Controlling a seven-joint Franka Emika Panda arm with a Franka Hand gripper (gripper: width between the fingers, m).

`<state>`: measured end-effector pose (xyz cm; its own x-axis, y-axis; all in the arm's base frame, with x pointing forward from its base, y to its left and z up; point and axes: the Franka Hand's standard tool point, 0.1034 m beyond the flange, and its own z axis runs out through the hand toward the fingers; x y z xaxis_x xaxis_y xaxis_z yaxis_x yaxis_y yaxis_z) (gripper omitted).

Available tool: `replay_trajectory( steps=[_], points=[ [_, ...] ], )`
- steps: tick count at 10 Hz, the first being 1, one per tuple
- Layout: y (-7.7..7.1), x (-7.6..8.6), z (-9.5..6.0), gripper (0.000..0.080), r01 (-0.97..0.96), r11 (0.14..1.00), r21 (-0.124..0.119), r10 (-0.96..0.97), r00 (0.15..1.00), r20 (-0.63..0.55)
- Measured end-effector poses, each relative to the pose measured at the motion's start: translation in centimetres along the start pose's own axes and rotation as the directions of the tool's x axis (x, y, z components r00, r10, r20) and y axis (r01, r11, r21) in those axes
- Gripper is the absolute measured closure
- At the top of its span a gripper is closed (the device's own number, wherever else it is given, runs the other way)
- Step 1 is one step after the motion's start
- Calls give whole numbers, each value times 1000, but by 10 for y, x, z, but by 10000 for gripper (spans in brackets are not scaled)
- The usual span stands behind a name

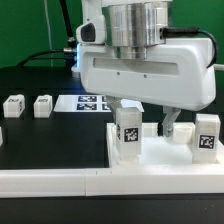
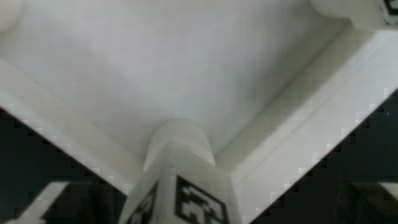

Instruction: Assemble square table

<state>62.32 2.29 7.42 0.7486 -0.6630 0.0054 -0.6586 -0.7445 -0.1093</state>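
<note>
Square table's large white plastic slab (image 2: 160, 70) is lying on the bench (image 1: 50, 140), a small white tagged leg block (image 1: 127, 132) standing on it. The end effector (image 1: 143, 125) is gaping, gripping nothing; it is probably best rising straight up, avoiding nudging the block.

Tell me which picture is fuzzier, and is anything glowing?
Wrist view: fuzzier; the leg block has a smeared tag, and the white slab looks washed out, nearly featureless. Exterior view: sharper, with tag patterns clear; a blue glow shines beside the arm.
</note>
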Motion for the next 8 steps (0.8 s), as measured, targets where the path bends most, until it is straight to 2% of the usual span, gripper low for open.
replay_trajectory(
  steps=[3,4,5,8],
  points=[
    [2,1,0,150,204,979,-1,-204,979,-1],
    [7,6,-1,150,356,934,-7,-356,934,-5],
    [10,10,-1,150,430,903,-8,-430,903,-9],
    [12,13,-3,150,568,823,-12,-568,823,-10]
  ],
)
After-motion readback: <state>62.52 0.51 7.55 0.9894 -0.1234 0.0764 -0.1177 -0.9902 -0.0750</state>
